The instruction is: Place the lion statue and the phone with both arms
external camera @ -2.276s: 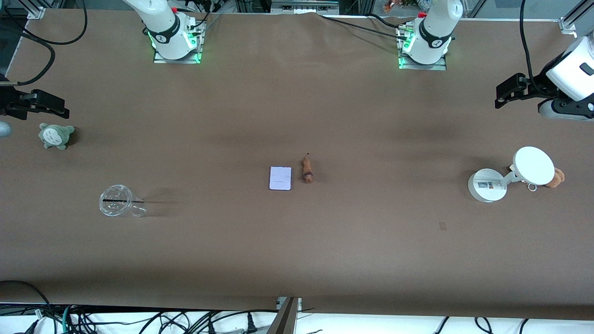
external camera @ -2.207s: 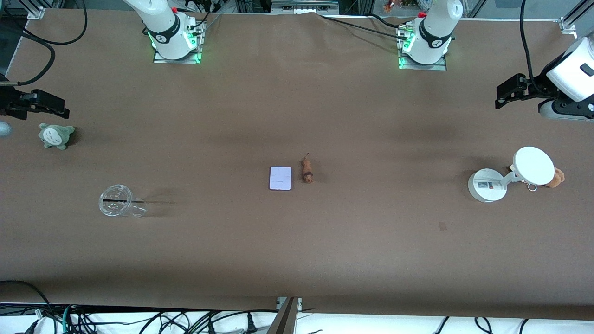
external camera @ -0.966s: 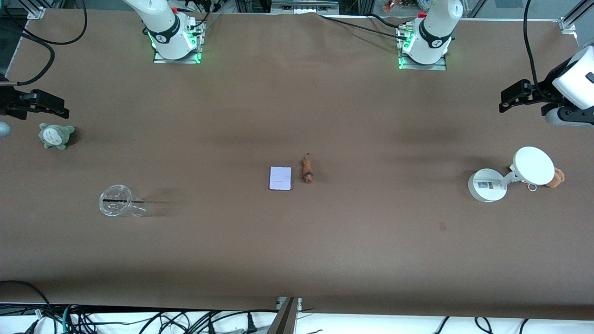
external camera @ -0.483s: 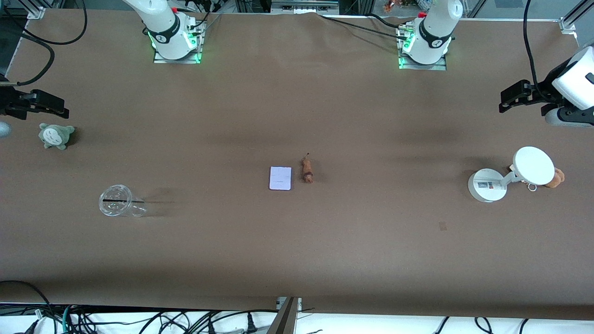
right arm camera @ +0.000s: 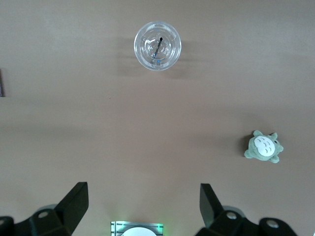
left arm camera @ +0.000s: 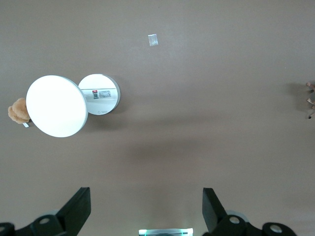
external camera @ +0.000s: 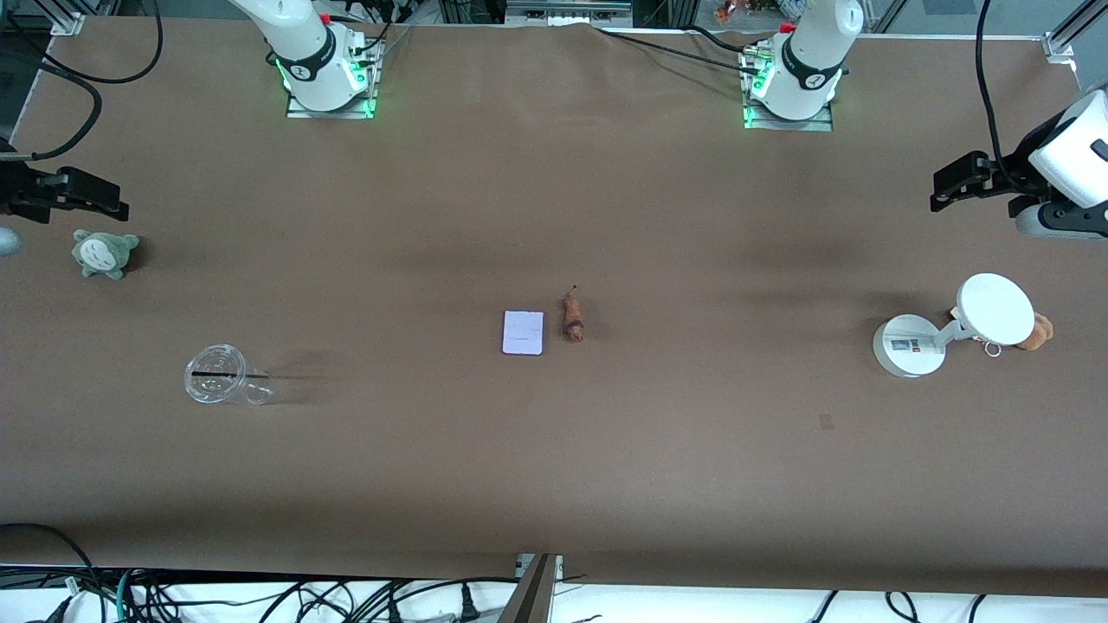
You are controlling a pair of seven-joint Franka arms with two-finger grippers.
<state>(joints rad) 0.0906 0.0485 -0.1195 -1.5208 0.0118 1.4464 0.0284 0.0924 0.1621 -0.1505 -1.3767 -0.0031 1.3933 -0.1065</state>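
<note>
The phone (external camera: 523, 332), a pale lavender-white rectangle, lies flat at the table's middle. The lion statue (external camera: 572, 317), small and brown-orange, lies right beside it toward the left arm's end. Its edge shows in the left wrist view (left arm camera: 310, 93), and a sliver of the phone shows in the right wrist view (right arm camera: 1, 82). My left gripper (external camera: 939, 186) is open and empty, up over bare table at the left arm's end (left arm camera: 145, 206). My right gripper (external camera: 108, 201) is open and empty, over bare table at the right arm's end (right arm camera: 142, 204).
A white round stand (external camera: 948, 327) (left arm camera: 56, 105) with a brown plush toy (external camera: 1041, 331) beside it stands at the left arm's end. A grey-green plush (external camera: 104, 253) (right arm camera: 263, 147) and a clear cup (external camera: 221, 376) (right arm camera: 157, 45) sit at the right arm's end.
My left gripper has shifted slightly toward the white stand. The right arm, the phone and the lion have not moved.
</note>
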